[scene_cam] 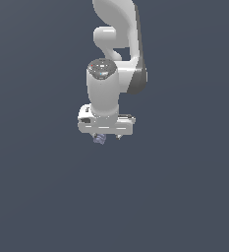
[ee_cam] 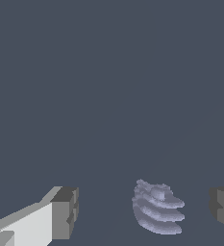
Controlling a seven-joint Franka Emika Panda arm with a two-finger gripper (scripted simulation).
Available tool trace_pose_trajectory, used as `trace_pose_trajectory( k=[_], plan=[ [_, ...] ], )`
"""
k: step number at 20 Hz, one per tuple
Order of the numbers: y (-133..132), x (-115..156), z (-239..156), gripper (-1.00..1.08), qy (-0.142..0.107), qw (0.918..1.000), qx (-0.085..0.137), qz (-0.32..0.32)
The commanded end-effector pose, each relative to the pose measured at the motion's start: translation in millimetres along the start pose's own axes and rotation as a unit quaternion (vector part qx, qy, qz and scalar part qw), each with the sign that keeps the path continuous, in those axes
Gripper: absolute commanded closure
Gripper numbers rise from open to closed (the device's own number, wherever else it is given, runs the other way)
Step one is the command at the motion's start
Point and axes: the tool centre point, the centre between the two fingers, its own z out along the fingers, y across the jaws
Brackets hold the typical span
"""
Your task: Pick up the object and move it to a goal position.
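Note:
The object point(scene_cam: 100, 139) is a tiny pale lavender-blue lump with a ridged, layered surface. In the exterior view it sits just under the white gripper point(scene_cam: 108, 137), toward the exterior view's left side of the hand. In the wrist view the object point(ee_cam: 157, 208) lies between the two grey fingertips point(ee_cam: 64, 213), nearer to one of them, with a gap on each side. The gripper point(ee_cam: 143, 210) is open around the object and neither finger touches it. The jaws stand wide apart.
The white arm point(scene_cam: 115, 44) rises above the gripper to the top of the exterior view. A plain dark grey-blue surface point(scene_cam: 185, 197) fills the background in both views.

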Motion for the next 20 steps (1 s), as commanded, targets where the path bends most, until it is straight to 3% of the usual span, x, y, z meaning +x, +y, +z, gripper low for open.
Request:
trace_pose_trajectory(
  k=[1, 10, 20],
  plan=[
    [0.0, 0.0, 0.0, -0.92, 0.000, 1.0000, 0.000, 0.000],
    [11.7, 7.4, -13.0, -0.92, 0.016, 0.9998, -0.004, -0.011],
    [14.8, -3.1, -0.7, -0.92, 0.012, 0.9999, -0.002, 0.002]
  ],
)
